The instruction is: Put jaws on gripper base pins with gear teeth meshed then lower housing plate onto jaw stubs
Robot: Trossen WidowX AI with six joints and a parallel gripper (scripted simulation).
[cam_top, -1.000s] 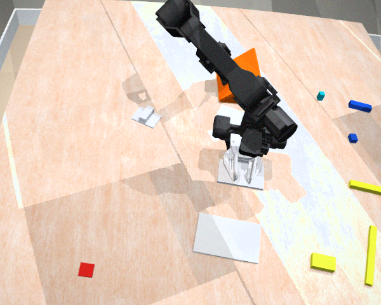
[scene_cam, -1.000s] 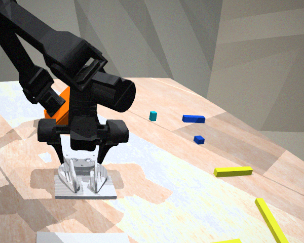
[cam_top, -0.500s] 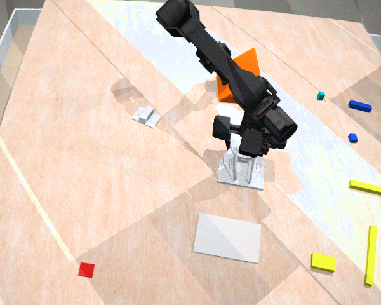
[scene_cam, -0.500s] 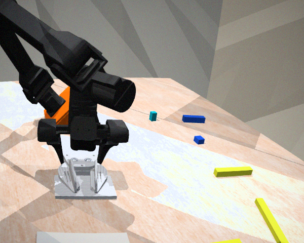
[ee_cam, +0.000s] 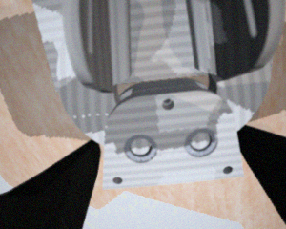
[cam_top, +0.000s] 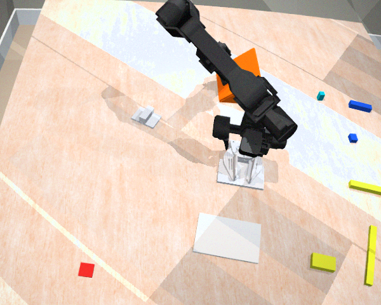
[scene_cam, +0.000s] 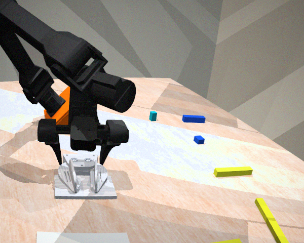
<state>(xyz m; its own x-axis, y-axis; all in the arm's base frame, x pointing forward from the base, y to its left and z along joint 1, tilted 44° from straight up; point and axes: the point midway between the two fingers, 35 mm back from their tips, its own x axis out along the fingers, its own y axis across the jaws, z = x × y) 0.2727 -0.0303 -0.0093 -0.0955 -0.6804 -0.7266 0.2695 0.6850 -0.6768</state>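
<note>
The grey gripper base (cam_top: 240, 183) (scene_cam: 85, 194) lies flat on the table. The left jaw (cam_top: 230, 164) (scene_cam: 68, 175) (ee_cam: 97, 43) and right jaw (cam_top: 255, 167) (scene_cam: 100, 177) (ee_cam: 243, 43) stand on it side by side. The housing plate (scene_cam: 80, 157) (ee_cam: 172, 168) lies over their rear ends and looks level, with round stub ends showing in its two ringed holes. Gear teeth and pins are hidden below it. My gripper (scene_cam: 81, 163) (ee_cam: 166, 138) is open, with one fingertip at each side of the plate; a small gap shows beside the left one in the wrist view.
An orange wedge (cam_top: 249, 63) (scene_cam: 64, 115) stands behind the gripper. A small grey ridged part (cam_top: 146, 116) lies to the left, a white panel (cam_top: 228, 237) in front, and a red square (cam_top: 86, 269) at front left. Blue, teal and yellow blocks lie to the right.
</note>
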